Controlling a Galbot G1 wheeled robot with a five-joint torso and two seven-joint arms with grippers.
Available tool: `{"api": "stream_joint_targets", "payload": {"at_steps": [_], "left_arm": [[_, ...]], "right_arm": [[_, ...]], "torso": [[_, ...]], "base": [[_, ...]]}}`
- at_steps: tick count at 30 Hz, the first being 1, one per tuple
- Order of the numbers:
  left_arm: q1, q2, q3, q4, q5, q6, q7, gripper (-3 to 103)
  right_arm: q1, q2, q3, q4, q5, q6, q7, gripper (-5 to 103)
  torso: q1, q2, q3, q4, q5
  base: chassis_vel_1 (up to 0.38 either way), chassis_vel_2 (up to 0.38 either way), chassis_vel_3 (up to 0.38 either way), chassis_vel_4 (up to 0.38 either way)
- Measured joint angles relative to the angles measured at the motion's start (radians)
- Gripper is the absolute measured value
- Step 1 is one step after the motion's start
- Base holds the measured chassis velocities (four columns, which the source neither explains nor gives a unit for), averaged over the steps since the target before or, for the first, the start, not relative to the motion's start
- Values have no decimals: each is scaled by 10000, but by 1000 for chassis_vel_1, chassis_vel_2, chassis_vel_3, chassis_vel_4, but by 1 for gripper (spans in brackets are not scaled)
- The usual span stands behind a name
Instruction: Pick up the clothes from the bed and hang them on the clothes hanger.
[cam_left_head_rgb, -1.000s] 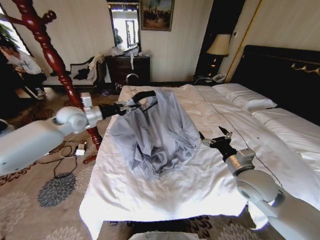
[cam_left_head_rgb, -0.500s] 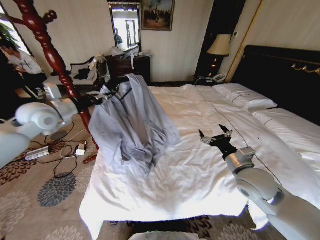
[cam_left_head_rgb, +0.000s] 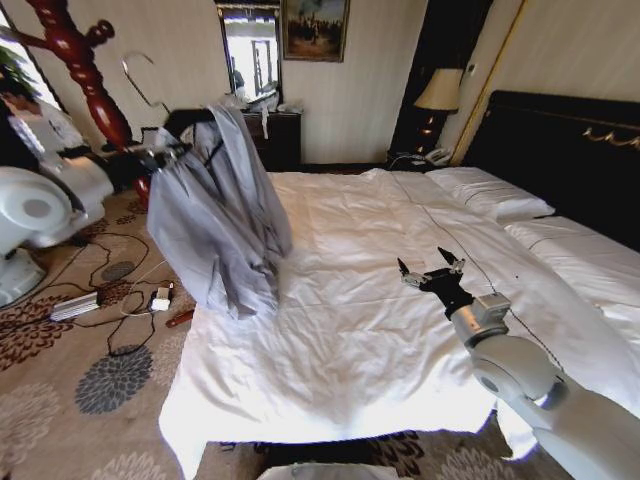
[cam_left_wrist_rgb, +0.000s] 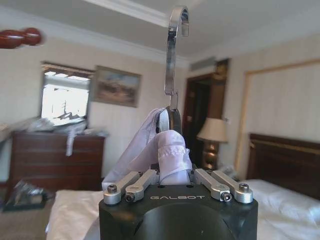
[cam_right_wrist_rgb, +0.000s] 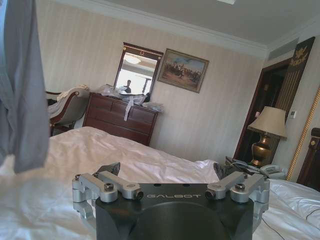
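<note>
R gripper (cam_left_head_rgb: 430, 272) hovers low over the big bed w/ wrinkled white duvet (cam_left_head_rgb: 380, 320), fingers spread apart, nothing between them. L gripper (cam_left_head_rgb: 172, 152), at bed's left edge, is clamped on the slim black hanger w/ metal hook (cam_left_head_rgb: 190, 118); light grey-blue thin jacket (cam_left_head_rgb: 218, 215) hangs from it, off the duvet, near the reddish-brown turned-wood coat stand (cam_left_head_rgb: 85, 70).

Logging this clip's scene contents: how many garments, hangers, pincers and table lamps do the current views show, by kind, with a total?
Grey-blue garment, lifted off the bed on the hanger: 1
Hanger, held by the left pincer: 1
Pincers: 2, the left one shut on the hanger, the right pincer open over the bed
Table lamp: 1
Total: 5
</note>
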Motion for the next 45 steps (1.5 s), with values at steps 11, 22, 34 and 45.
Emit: {"api": "stream_joint_targets", "payload": {"at_steps": [11, 22, 34, 45], "left_arm": [[-3743, -2006, 2104, 1173, -2307, 2298, -3624, 17], [-6603, -3659, 3804, 4040, -3497, 3214, -4731, 17], [-6978, -4342, 3998, 6446, -3070, 3547, -4345, 17], [-6922, -4697, 3931, 7585, -1869, 3657, -3787, 17]], "right_arm": [[12, -2, -9, -4, -9, 0, 3, 100], [19, -2, -12, -3, -11, -1, 3, 100], [21, -1, -12, -3, -10, -2, 4, 100], [21, -2, -13, -3, -11, -3, 4, 100]], "torso": [[2, -1, 1, 1, 2], [2, -1, 0, 2, -2], [1, -1, 0, -1, 0], [0, -1, 0, 0, -2]], "base": [[0, 0, 0, 0], [0, 0, 0, 0], [0, 0, 0, 0], [0, 0, 0, 0]]}}
